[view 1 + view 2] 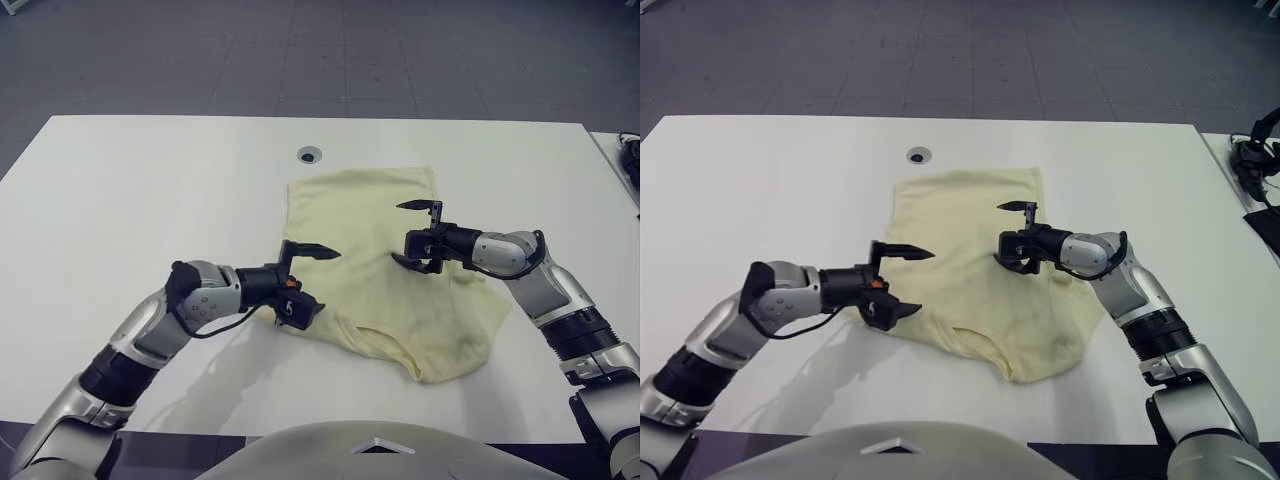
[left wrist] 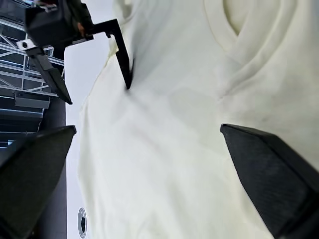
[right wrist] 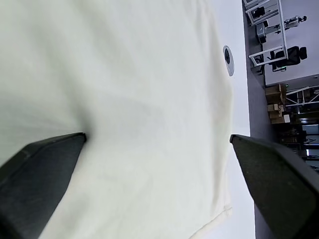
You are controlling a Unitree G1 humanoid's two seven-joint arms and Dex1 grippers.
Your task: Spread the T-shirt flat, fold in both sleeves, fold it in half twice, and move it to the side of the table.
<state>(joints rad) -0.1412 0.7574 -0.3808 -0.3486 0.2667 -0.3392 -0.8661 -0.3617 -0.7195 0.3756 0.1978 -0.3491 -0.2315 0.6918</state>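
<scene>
Centrally on the white table [image 1: 150, 180] lies a pale yellow shirt [image 1: 360, 210], a narrow shape with its collar end nearest the robot. The far part lies smooth. The near end is rumpled and bulges toward the robot's right.

We judge this loose near end the main risk. A pinch there could catch just the top layer, so a sleeve that seems folded in might fall open as the cloth lifts. If the two arms take hold at unequal places, the fold may come out crooked. A low sweep could also drag the whole shirt along the table.

The left gripper [image 1: 318, 283] sits at the shirt's left edge near the collar, arm reaching forward and inward. Its fingers are spread wide with nothing between them. The right gripper [image 1: 400, 232] hovers over the shirt's middle, elbow bent outward, likewise wide open and empty. A small round hole [image 1: 310, 154] sits in the table just beyond the shirt's far left corner.
</scene>
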